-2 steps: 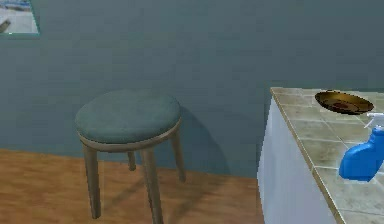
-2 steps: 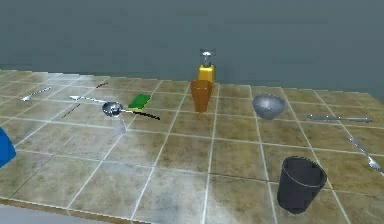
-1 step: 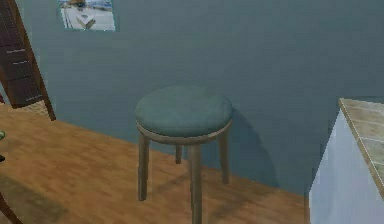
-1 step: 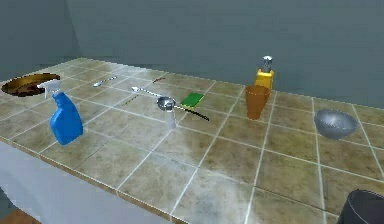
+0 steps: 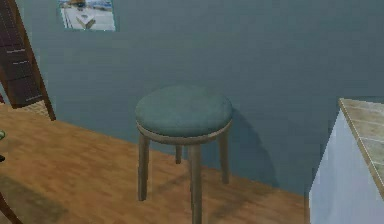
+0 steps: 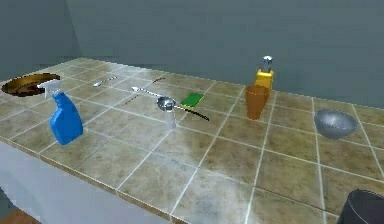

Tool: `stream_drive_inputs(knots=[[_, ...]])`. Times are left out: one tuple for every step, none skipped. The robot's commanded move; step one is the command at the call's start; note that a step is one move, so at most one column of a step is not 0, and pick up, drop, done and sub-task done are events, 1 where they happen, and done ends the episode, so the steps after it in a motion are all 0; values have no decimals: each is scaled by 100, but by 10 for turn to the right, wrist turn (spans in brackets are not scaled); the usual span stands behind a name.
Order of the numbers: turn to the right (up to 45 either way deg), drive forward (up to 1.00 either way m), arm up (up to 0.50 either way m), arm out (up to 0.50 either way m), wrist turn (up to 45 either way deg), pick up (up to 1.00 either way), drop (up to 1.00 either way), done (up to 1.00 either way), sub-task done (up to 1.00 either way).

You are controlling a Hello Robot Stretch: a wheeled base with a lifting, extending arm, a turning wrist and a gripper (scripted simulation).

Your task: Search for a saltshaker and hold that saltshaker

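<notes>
Forward view:
- A round stool [image 5: 184, 110] stands nearest. It has a padded teal seat of matt fabric on slim brown-grey legs with a ring rail under the cushion.
- It stands on a plank floor [image 5: 80, 170] of warm orange wood.
- At the right edge is the corner of a counter [image 5: 365, 130], with a beige tiled top over a pale smooth side panel.
- Behind is a flat blue-grey wall [image 5: 250, 50] with a small framed picture [image 5: 87, 13] high on it.
- Dark wooden furniture [image 5: 18, 60] stands at the left.

Arm side view, on the mottled square tiles with thin grout lines:
- A dark rounded object [image 6: 362, 207] sits at the bottom right corner.
- A blue plastic spray bottle [image 6: 64, 117] with a pale trigger head stands upright near the front edge.
- Further in lies a long metal spoon [image 6: 150, 95], with a small pale see-through upright form [image 6: 173, 117] just beside its handle and a flat green pad [image 6: 192, 99] near it.
- A tapered brown cup [image 6: 257, 101] stands touching or just before a yellow pump bottle [image 6: 265, 75] with a silver top.
- A shiny metal bowl [image 6: 335, 122] sits well apart to the right.
- At the far left are thin cutlery [image 6: 105, 80] and a round dark brown hollow [image 6: 30, 84].

Saltshaker: it cannot be told which item it is. The pale form by the spoon is the only candidate.

Gripper: the state of the jaws cannot be told
</notes>
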Motion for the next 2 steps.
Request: stream_drive_inputs(knots=[[0,0,38,0,0,0,0,0,0],[0,0,0,40,0,0,0,0,0]])
